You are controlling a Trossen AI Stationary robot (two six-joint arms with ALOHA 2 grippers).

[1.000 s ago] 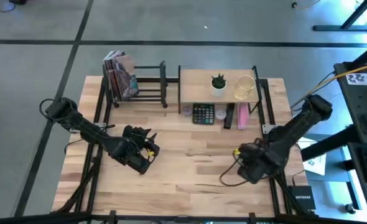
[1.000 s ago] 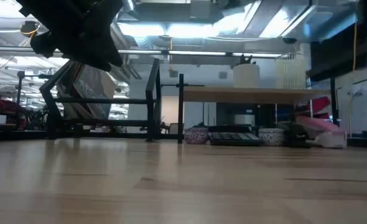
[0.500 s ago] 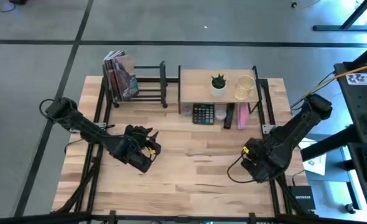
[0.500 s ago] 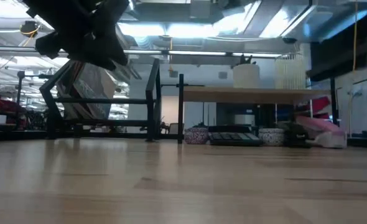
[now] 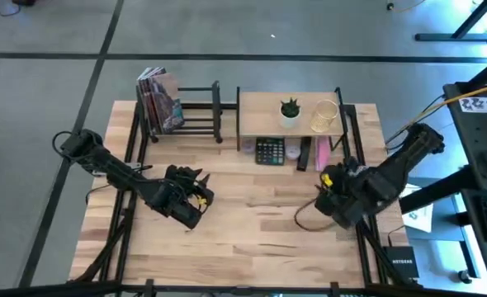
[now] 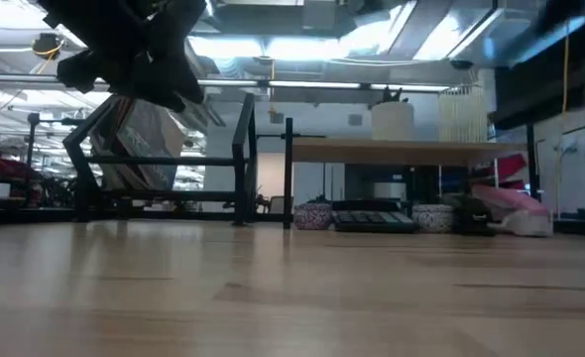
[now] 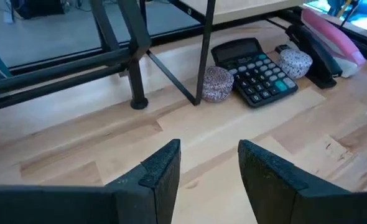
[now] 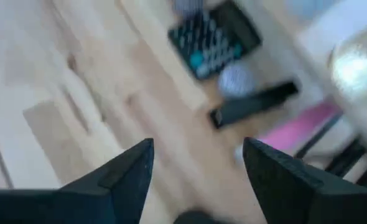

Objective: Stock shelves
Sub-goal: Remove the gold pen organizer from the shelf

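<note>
Shelves stand along the bench's (image 5: 252,223) far edge: the book rack (image 5: 196,111) left, the board shelf (image 5: 264,107) right. Your right hand (image 5: 330,183), open and empty, hangs nearest the board shelf; your left hand (image 5: 196,188), also open, waits mid-bench.

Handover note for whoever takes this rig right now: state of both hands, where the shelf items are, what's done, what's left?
Left hand: open, empty, held above the table's left half.
Right hand: open, empty, over the right side near the wooden shelf.
Wooden shelf: small plant and wire cup on top; calculator, two small round items, a black item and a pink item beneath.
Black rack: books at its left end, the rest bare.
No loose items visible on the table; stocking appears unfinished.
</note>
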